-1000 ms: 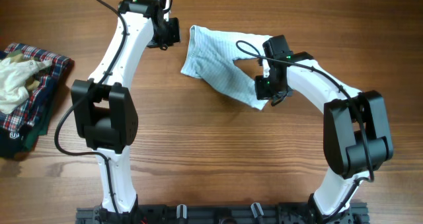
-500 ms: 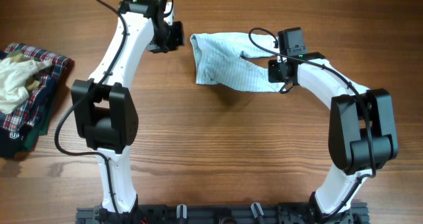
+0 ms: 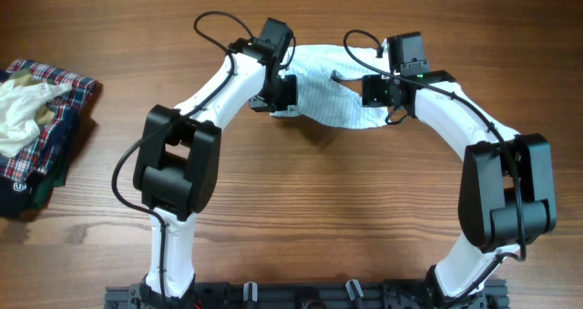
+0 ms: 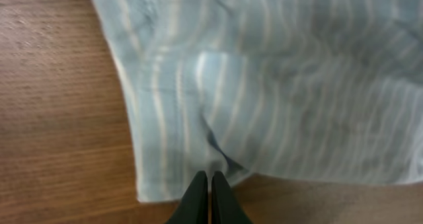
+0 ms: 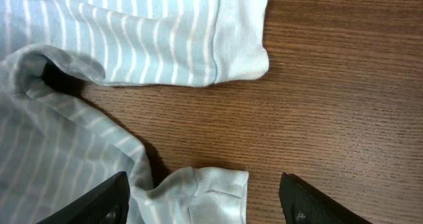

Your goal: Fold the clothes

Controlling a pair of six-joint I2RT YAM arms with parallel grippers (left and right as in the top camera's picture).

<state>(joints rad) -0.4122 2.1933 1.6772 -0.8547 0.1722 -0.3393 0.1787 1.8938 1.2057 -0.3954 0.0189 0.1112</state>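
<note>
A light blue, white-striped garment lies crumpled on the wooden table between my two arms. My left gripper is over its left end. In the left wrist view the garment fills most of the frame, and the left gripper is shut, its tips touching a pucker at the hem. My right gripper is over the garment's right end. In the right wrist view it stands open with a ribbed cuff lying loose between the fingers, and a folded layer of the garment lies beyond.
A pile of other clothes, plaid with a cream piece on top, sits at the table's left edge. Bare wood stretches in front of the garment.
My right gripper carried the garment's lower right part back and to the right, then opened and let go. My left arm swung right from beside the garment onto its left end.
</note>
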